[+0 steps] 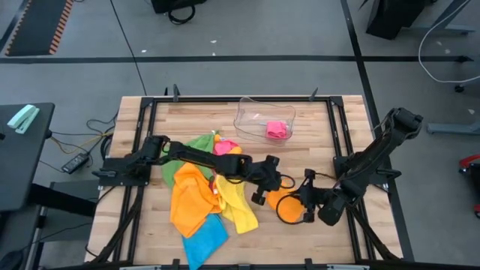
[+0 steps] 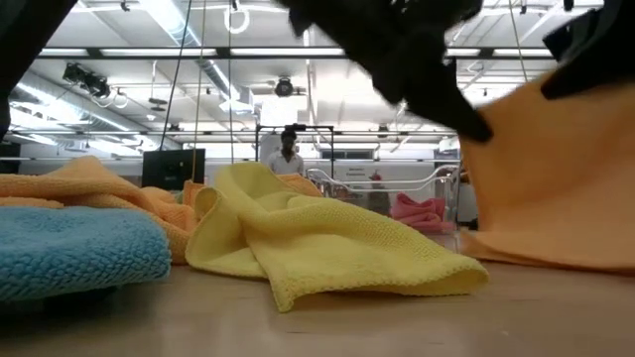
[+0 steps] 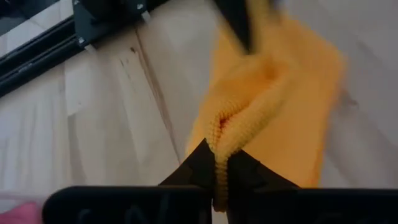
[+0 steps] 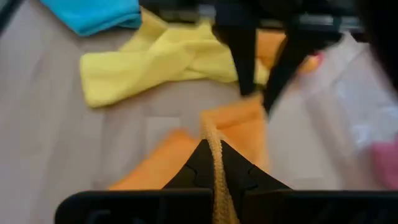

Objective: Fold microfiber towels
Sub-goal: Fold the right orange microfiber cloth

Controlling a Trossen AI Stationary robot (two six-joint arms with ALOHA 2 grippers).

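- Two claws are on one orange towel (image 1: 289,208), which sits on the wooden table (image 1: 315,150) right of the middle, near the front edge, away from the rest of the pile.
- From above that towel looks like a small, bunched, rounded lump. At table height it rises as a big orange sheet on the right of the picture, lifted off the wood.
- Left gripper (image 3: 221,158) is clamped shut on a rolled edge of it; the wrist view shows the knobbly hem squeezed between the two dark fingers.
- Right gripper (image 4: 214,155) is closed on another edge of the same towel, with a thin strip of cloth pinched between its fingers.
- Left arm stretches out long and low from its base on the left side, across the pile, reaching to the right. Right arm comes from the right side, bent down toward the towel, so the two claws end up close together.
- Rest of the cloths lie in a loose heap left of the middle: green towel (image 1: 196,144) at the back, a second orange towel (image 1: 191,199), crumpled yellow towel (image 1: 238,206) just beside it, blue towel (image 1: 204,241) at the front edge.
- Pink towel (image 1: 278,130) sits balled up inside the clear tray (image 1: 251,112) at the back. Another bit of pink (image 1: 223,147) shows beside the green one.
- A person (image 2: 288,151) stands far back in the room.
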